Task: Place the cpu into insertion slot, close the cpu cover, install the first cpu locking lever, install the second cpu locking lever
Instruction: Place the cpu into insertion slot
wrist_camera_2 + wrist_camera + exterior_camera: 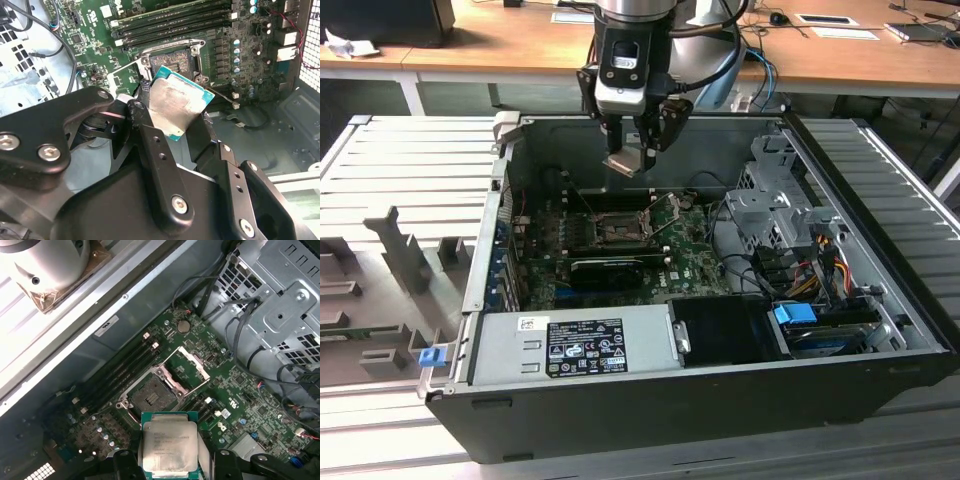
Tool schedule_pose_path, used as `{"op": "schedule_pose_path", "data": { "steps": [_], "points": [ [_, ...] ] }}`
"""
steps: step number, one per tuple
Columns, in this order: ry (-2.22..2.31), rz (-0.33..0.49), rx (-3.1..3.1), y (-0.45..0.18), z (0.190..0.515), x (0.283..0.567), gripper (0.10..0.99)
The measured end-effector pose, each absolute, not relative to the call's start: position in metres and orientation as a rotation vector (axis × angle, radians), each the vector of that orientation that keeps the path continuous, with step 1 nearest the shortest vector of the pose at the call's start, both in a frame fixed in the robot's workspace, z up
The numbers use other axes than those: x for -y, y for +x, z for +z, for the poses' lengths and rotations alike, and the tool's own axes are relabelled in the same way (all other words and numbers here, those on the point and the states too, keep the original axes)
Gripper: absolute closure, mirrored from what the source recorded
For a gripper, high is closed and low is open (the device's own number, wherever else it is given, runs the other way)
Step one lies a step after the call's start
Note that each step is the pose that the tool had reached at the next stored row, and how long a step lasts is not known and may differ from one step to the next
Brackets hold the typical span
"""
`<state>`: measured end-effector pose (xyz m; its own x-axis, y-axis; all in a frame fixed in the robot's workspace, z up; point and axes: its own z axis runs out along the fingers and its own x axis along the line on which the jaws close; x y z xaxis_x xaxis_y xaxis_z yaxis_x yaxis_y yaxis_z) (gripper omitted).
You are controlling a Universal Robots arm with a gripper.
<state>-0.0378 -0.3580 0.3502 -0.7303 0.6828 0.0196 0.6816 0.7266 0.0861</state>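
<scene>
Silvery-grey metal sits between my fingers [150, 135]: my gripper [632, 160] is clamped on the cpu [628, 163], pinching it by two opposite edges. I hang over the far middle of the open computer case [720, 400], well clear of the motherboard [690, 260]. The insertion slot [150, 397] is bare in both wrist views, its dark contact field exposed. The chip floats above it and slightly to one side, touching nothing but me. The cpu cover [192, 362] stands tipped open on its hinge just beside the slot, its square opening turned away from the contacts. By my reckoning, none of the four steps is complete. The chip is in hand and roughly lined up, but not seated. The cover is not down, and with the cover raised neither locking lever can be latched. The levers themselves are too thin for me to place with confidence. Nearer the camera in the exterior view, a black memory module stands on the board, apart from my work.
</scene>
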Motion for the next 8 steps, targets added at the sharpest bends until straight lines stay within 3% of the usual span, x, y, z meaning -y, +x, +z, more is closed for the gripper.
{"op": "schedule_pose_path", "data": {
  "steps": [8],
  "points": [
    [1.217, 0.136, -2.877, -0.0378, 0.3496, 0.358, 0.557]
  ]
}}
